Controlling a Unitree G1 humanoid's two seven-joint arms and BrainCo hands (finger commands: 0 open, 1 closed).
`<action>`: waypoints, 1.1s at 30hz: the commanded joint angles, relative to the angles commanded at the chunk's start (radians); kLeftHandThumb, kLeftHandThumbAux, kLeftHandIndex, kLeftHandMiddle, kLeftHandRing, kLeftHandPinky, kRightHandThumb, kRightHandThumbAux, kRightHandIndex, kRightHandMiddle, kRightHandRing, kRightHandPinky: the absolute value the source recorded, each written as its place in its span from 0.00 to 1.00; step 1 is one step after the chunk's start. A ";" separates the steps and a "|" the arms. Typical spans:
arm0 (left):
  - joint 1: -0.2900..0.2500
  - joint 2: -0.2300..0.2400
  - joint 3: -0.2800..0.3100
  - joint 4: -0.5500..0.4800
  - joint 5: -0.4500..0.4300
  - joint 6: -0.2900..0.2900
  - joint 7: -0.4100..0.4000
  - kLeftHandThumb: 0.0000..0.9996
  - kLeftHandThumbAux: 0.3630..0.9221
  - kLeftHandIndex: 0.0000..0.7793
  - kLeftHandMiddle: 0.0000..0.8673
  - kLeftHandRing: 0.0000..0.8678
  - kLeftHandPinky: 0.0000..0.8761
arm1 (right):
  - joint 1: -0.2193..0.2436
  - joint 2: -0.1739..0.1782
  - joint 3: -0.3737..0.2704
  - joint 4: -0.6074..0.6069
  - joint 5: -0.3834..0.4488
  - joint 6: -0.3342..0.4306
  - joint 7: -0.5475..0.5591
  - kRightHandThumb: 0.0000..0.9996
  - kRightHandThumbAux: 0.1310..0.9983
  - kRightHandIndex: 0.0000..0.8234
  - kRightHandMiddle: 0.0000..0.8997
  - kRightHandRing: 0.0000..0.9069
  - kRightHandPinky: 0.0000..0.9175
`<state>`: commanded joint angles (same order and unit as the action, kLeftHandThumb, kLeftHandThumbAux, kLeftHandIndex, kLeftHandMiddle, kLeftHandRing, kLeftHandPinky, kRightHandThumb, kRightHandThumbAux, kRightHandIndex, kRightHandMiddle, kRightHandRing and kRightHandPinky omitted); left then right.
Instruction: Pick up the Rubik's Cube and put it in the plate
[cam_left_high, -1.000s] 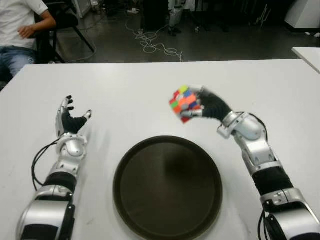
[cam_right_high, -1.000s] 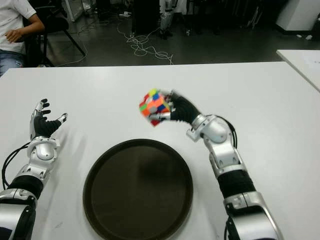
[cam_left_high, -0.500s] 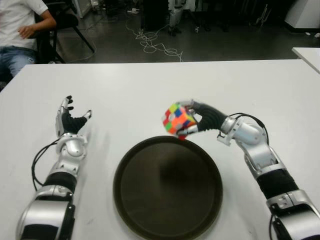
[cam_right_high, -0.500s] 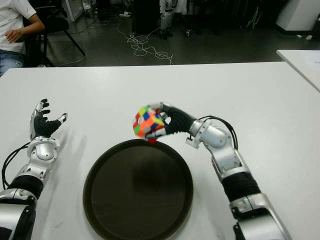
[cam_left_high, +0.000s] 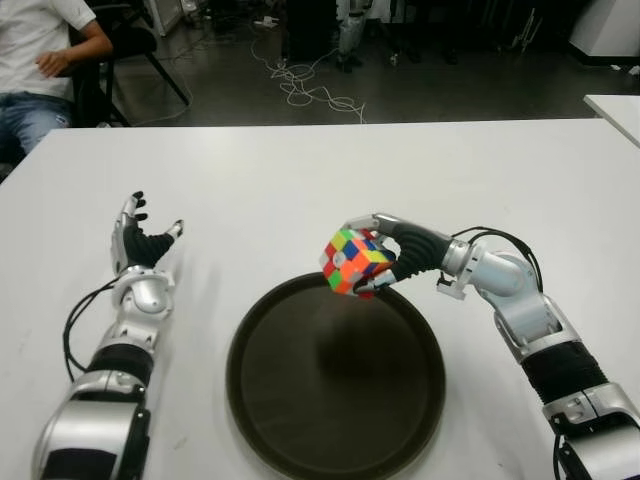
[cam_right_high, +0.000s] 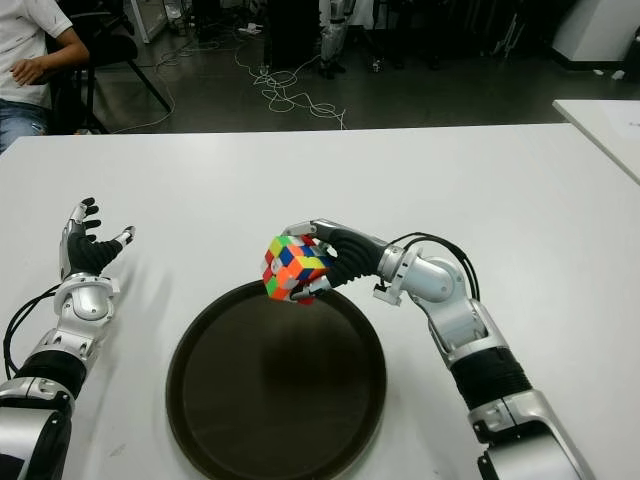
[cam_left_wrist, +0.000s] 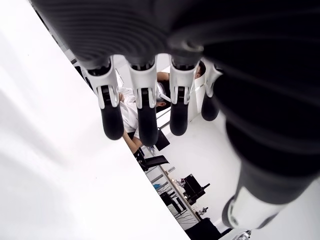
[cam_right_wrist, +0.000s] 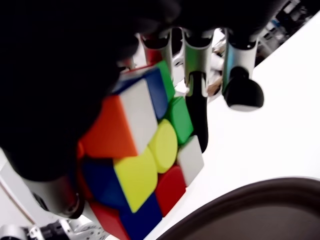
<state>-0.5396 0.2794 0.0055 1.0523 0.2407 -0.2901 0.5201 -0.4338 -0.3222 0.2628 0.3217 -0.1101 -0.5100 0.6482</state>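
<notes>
My right hand (cam_left_high: 385, 258) grips the multicoloured Rubik's Cube (cam_left_high: 354, 260), holding it in the air over the far rim of the round dark brown plate (cam_left_high: 300, 420). In the right wrist view the cube (cam_right_wrist: 142, 150) fills the palm, with fingers (cam_right_wrist: 240, 85) curled past it and the plate's rim (cam_right_wrist: 250, 200) below. The plate lies on the white table (cam_left_high: 300, 180) in front of me, with nothing in it. My left hand (cam_left_high: 140, 240) shows at the left of the table, well away from the plate, fingers spread and empty.
A seated person (cam_left_high: 40, 60) is beyond the table's far left corner. Cables (cam_left_high: 310, 90) lie on the dark floor behind the table. A second white table's corner (cam_left_high: 615, 110) shows at the far right.
My right hand has carried the cube down and toward me, from above the bare table to just over the plate's far rim. The left hand has not moved.
</notes>
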 joint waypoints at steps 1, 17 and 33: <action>0.000 0.000 0.000 0.000 0.000 0.000 0.000 0.25 0.69 0.14 0.20 0.20 0.23 | -0.001 -0.001 0.001 0.002 -0.001 -0.007 -0.001 0.01 0.70 0.82 0.94 0.96 0.95; -0.001 0.002 -0.005 0.007 0.009 -0.003 0.013 0.26 0.71 0.14 0.20 0.21 0.25 | -0.028 -0.032 0.015 0.034 -0.052 -0.163 -0.024 0.00 0.65 0.90 0.97 0.98 0.98; -0.002 -0.001 0.000 0.006 0.001 0.013 0.005 0.24 0.70 0.13 0.18 0.18 0.21 | -0.035 -0.031 0.029 0.028 -0.077 -0.149 -0.027 0.00 0.65 0.89 0.95 0.97 0.96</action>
<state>-0.5421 0.2786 0.0054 1.0586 0.2418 -0.2772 0.5249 -0.4691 -0.3537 0.2917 0.3497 -0.1870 -0.6593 0.6207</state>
